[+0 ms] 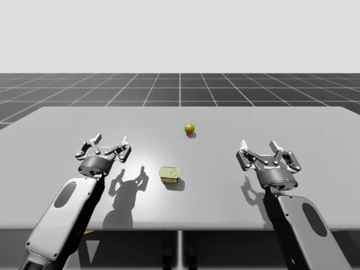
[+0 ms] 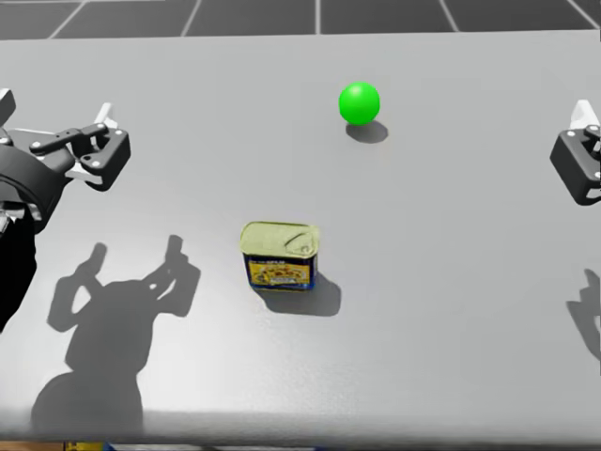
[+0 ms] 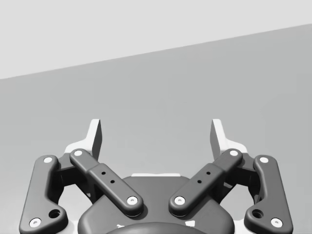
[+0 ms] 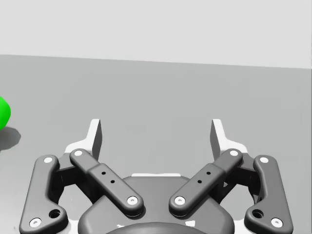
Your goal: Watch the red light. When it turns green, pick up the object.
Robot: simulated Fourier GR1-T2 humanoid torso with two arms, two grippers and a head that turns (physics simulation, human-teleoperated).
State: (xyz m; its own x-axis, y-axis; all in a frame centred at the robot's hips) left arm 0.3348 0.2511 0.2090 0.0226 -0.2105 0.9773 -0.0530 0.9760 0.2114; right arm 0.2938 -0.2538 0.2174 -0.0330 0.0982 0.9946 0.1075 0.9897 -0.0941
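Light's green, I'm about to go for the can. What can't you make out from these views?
- Head view: right gripper cut off by the frame edge.
- Right wrist view: green light mostly cut off by the frame edge.
- Head view: yellow rectangular can, far side hidden by its own body.
- High view: the can too small to show detail.

Green light (image 2: pixel 359 102), yellow-and-blue rectangular can (image 2: pixel 279 256)
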